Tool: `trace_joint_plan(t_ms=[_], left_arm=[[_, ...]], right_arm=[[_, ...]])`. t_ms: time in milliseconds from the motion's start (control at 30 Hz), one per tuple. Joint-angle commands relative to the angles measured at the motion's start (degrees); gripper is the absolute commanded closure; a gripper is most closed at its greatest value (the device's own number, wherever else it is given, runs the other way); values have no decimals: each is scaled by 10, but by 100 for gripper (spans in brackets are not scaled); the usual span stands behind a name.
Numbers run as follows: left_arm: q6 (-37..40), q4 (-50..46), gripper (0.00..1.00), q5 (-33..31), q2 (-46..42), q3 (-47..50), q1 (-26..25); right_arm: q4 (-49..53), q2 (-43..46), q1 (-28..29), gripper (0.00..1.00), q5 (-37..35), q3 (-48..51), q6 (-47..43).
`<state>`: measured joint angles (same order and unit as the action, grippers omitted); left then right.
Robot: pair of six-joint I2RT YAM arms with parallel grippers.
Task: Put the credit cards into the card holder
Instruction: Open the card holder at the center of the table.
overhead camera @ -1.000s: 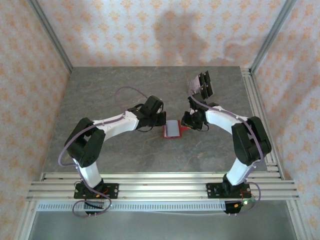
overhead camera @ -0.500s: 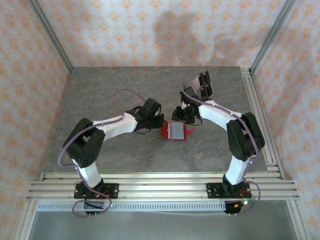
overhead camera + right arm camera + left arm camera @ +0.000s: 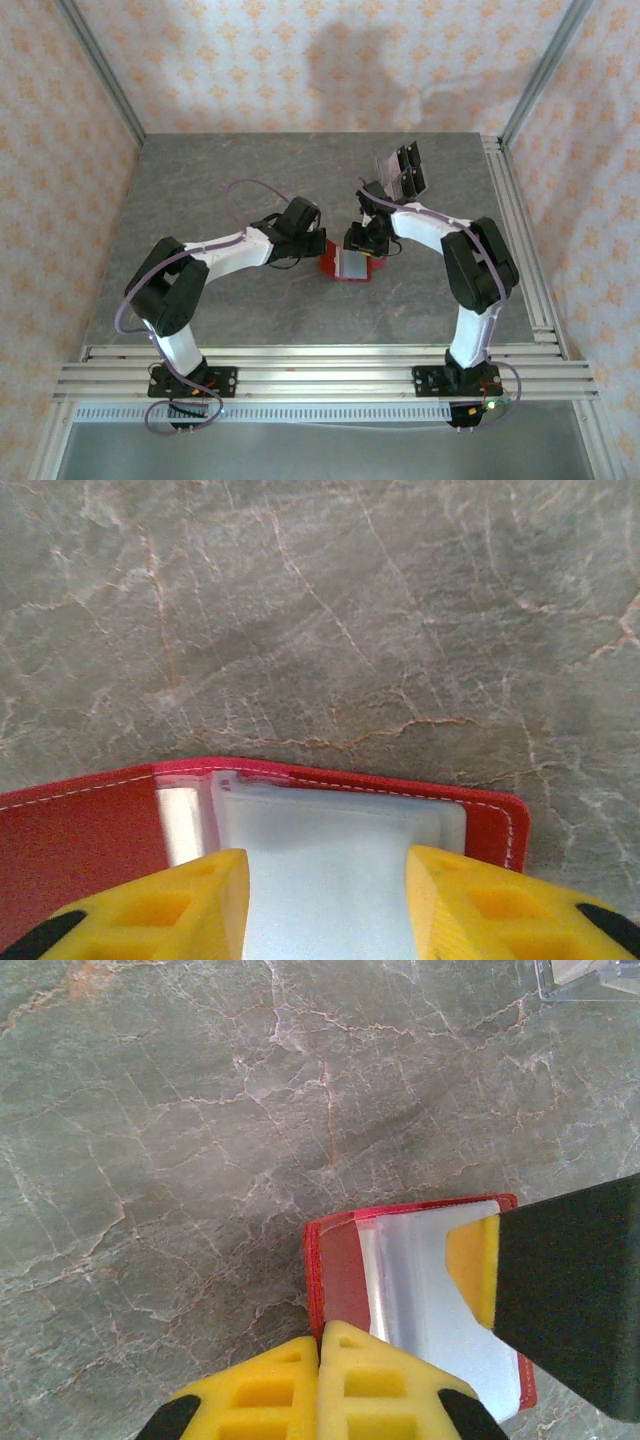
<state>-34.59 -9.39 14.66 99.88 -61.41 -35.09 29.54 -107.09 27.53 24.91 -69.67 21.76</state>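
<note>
**Entry: card holder, mid-loading**

**Location.** The card holder lies open and flat near the middle of the table, between the two arms. A pale grey panel lies on its right half; whether this is a card or the lining cannot be told.

**Left gripper**. The fingers are pressed fully together, with the tips at the holder's left edge. Whether a flap is nipped between them cannot be told.

**Right gripper**. The fingers are parted to a middling gap and stand over the pale panel. The panel looks wider than the gap, so it is judged to lie beneath the tips and not be pinched.

**Hazards.**
- The holder is light and could slide or spring shut if the left tips lose its edge.
- A half-seated card could ride out with the right fingers if a pad drags on it as they lift.
- The two grippers work very close together, so the fingers could knock each other.

**Surroundings.**
- The remaining credit cards stand upright in a clear stand at the rear right, well apart from the holder.
- Side rails run along the table's right edge.

**Obstructions.** The right arm itself lies between the holder and the stand, so the reach back is judged to need a lift first.
</note>
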Motion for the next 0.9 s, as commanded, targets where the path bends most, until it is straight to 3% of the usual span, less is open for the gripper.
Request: trace_joint_plan(t_ms=[0,67,133,267,333,567,867], left_arm=[[-1,8,100,-17,-4,11,5],[-2,1,99,-35,-7,15,6],[-3,-7,89,-56,-11,20,7],[-3,-30,54,-96,-21,27,7],[2,-47,48,-115,-24,29,7],[16,-99,46,-139,3,19,7],[10,-78,49,-124,17,39,7]], right_arm=[[4,-12,9,56,0,8,-9],[0,-14,9,56,1,12,-7],[-1,-15,9,56,0,15,-6],[-1,-16,9,56,-1,16,-5],[-1,-16,9,56,1,16,-4],[-8,-21,11,56,29,11,7],[-5,-43,35,56,63,-25,23]])
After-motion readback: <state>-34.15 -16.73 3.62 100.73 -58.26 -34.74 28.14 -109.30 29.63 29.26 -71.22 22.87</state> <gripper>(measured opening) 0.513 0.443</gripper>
